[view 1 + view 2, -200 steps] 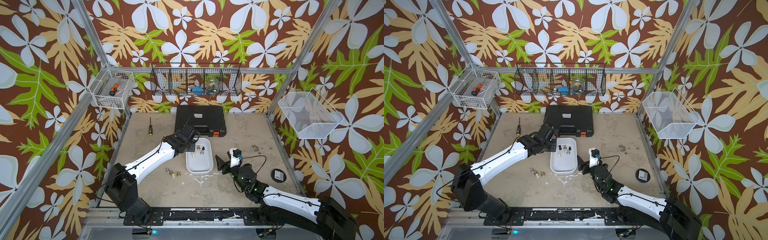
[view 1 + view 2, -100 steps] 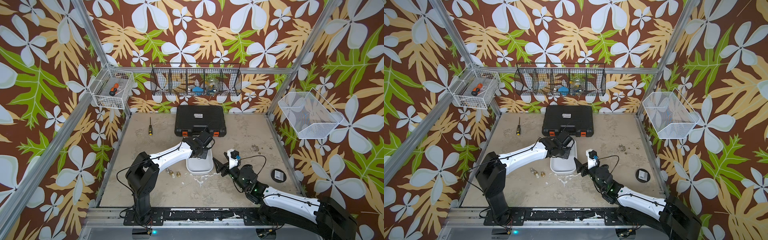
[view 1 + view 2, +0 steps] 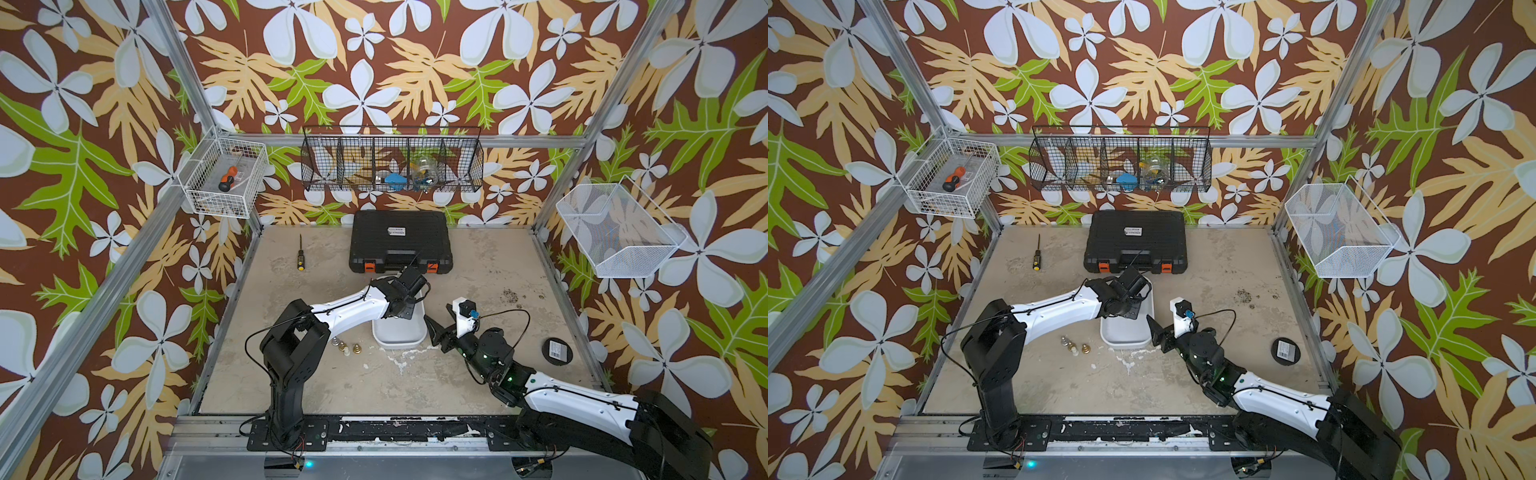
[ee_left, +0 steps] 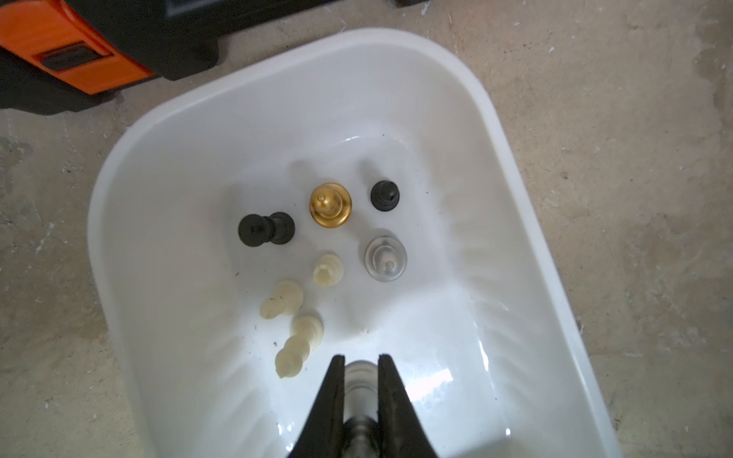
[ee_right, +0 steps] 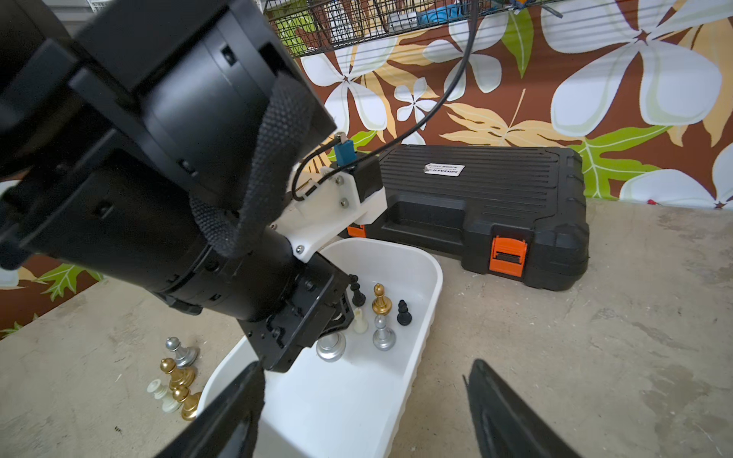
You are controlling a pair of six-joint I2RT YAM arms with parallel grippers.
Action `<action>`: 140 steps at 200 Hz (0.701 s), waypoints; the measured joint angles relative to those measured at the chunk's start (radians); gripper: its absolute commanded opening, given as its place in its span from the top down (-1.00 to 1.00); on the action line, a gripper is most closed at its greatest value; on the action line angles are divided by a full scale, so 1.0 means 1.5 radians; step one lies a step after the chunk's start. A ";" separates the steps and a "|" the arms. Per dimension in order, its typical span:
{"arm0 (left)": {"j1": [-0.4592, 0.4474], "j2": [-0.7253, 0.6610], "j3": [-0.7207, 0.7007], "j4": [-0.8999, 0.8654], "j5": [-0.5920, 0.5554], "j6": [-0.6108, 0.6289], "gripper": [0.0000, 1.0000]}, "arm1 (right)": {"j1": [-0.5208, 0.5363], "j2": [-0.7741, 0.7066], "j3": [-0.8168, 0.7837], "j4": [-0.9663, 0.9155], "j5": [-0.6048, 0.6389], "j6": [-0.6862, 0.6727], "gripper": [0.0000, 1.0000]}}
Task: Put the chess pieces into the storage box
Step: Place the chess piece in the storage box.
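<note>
- The left gripper (image 4: 360, 361) is clamped shut on a silver chess piece (image 4: 360, 382), which is pinched between its two black fingers (image 4: 331, 400).
- It hangs low inside the storage box (image 4: 496, 131). Whether the held piece touches the box floor cannot be told.
- Just ahead of its tips and a little to one side, a fallen cream piece (image 4: 299, 349) lies on the box floor. A second fallen cream piece (image 4: 282, 303) lies just past it.
- Farther ahead, an upright cream piece (image 4: 328, 269), an upright silver piece (image 4: 385, 258), a gold piece (image 4: 330, 205) and a small black piece (image 4: 384, 195) stand near one another. A fallen black piece (image 4: 265, 230) lies beside the gold one.
- Beyond the far end of the box sits the black toolcase (image 4: 178, 43) with its orange latch (image 4: 59, 47).
- The right gripper (image 5: 365, 368) is spread wide and holds nothing. It sits just outside the box wall, pointing towards the left gripper.
- Outside the box, on the side away from the right gripper, four loose pieces stand close together on the table (image 3: 478, 282): a silver pawn (image 5: 180, 353), a gold pawn (image 5: 174, 372), a cream pawn (image 5: 160, 392) and a second gold pawn (image 5: 186, 400).
- Well apart from both grippers, a screwdriver (image 3: 300, 257) lies beside the toolcase and a black disc (image 3: 558, 351) lies out past the right arm.
</note>
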 measured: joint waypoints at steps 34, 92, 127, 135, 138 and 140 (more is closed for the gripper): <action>0.005 0.004 -0.009 0.025 -0.005 0.000 0.81 | 0.000 -0.003 0.000 0.000 0.000 0.000 -0.61; 0.025 0.010 -0.027 0.068 0.010 0.000 0.81 | 0.000 -0.004 0.000 0.000 -0.002 0.000 -0.61; 0.026 0.018 -0.033 0.079 0.015 0.001 0.81 | 0.000 -0.003 0.000 0.000 -0.004 0.000 -0.61; 0.026 0.019 -0.034 0.080 0.015 0.003 0.81 | 0.000 -0.003 0.000 0.000 -0.004 0.000 -0.61; 0.026 0.019 -0.034 0.081 0.015 0.003 0.81 | 0.000 -0.003 0.000 0.000 -0.004 0.000 -0.61; 0.026 0.019 -0.035 0.081 0.015 0.003 0.81 | 0.000 -0.003 0.000 0.000 -0.004 0.000 -0.61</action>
